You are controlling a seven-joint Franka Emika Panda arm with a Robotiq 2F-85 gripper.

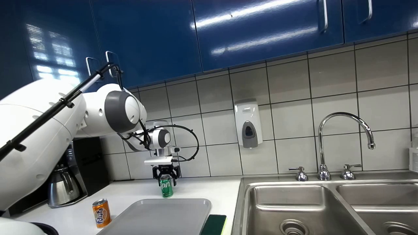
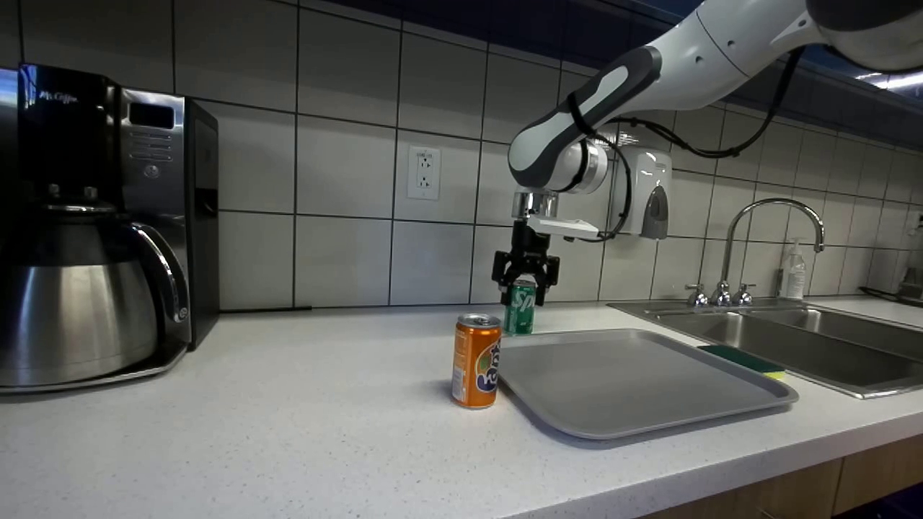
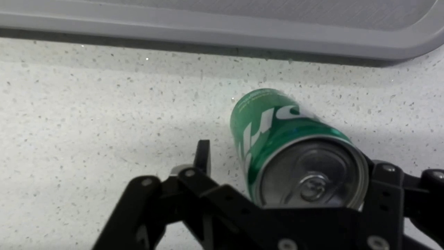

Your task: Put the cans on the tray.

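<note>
Between the tray (image 2: 634,382) and sink (image 2: 807,347) lies a green pad (image 2: 739,358).

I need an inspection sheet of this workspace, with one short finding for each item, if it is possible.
Surface: white speckled countertop; no spill seen.
Job's things: green Sprite can and orange Fanta can, both upright on the countertop; neither is on the gray tray.
Clutter: green-and-yellow sponge between tray and double sink.
Hand: open around the upper part of the Sprite can; in the wrist view, a gap shows on one side.
Cables: black cable loops out beside the arm, apart from both cans.
Surroundings: coffee maker, soap dispenser on the tiled wall, blue cabinets above.
</note>
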